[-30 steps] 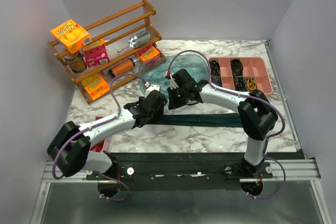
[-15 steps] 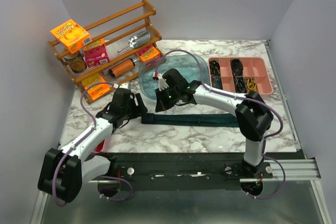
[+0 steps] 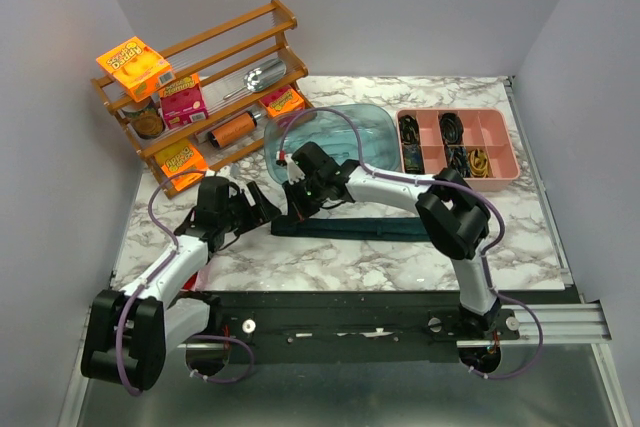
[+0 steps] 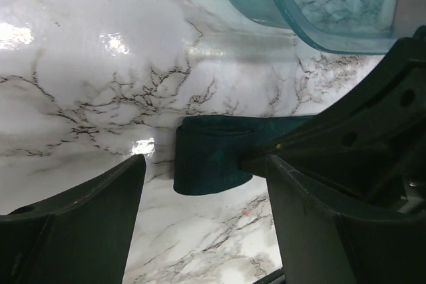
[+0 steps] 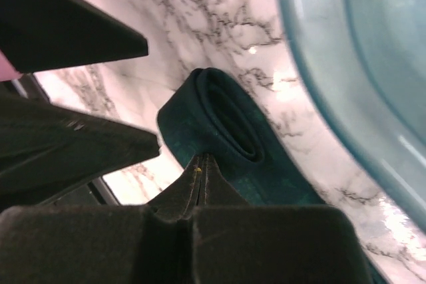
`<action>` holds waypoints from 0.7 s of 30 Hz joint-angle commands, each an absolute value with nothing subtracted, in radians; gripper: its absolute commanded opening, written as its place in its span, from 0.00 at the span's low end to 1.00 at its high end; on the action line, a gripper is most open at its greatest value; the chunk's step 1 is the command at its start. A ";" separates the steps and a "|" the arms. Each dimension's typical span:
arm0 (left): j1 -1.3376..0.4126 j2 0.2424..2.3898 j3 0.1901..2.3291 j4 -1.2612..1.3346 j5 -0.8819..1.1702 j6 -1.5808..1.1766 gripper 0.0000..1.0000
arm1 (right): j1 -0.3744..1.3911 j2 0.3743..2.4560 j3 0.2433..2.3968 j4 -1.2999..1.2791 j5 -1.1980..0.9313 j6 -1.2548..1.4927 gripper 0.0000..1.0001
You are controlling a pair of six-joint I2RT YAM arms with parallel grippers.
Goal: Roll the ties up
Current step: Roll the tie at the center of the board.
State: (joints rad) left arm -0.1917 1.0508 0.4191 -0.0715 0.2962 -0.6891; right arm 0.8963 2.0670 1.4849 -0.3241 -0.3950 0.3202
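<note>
Top external | tie (image 3: pixel 370 228) lies left-right, roll leftward | left fingers (image 4: pixel 73 224) apart | right fingers (image 5: pixel 226 231) closed

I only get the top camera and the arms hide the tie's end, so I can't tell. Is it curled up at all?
Observer: Yes. On the right wrist camera the end of the tie is curled over into a small loop.
Operator: Is anything pinching it?
Observer: The right hand is shut, with its tip on the cloth just behind the loop. I can't tell if any cloth is caught inside.
Operator: And the other one?
Observer: On the left wrist camera the left hand is open, and the curled end shows in the gap between its fingers.
</note>
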 commanded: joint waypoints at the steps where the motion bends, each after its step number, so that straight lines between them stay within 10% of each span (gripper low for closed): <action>1: -0.186 1.061 0.387 0.003 0.357 -0.703 0.82 | 0.894 2.095 1.509 -0.359 -0.318 0.307 0.01; 21: -0.187 1.261 0.293 0.313 0.463 -0.733 0.63 | 0.845 2.109 1.465 -0.361 -0.365 0.290 0.00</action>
State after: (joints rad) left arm -0.1909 1.2190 0.3290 0.1932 0.4061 -0.7170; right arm 0.8547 2.0895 1.4857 -0.3420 -0.3519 0.3191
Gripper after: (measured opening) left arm 0.656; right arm 0.007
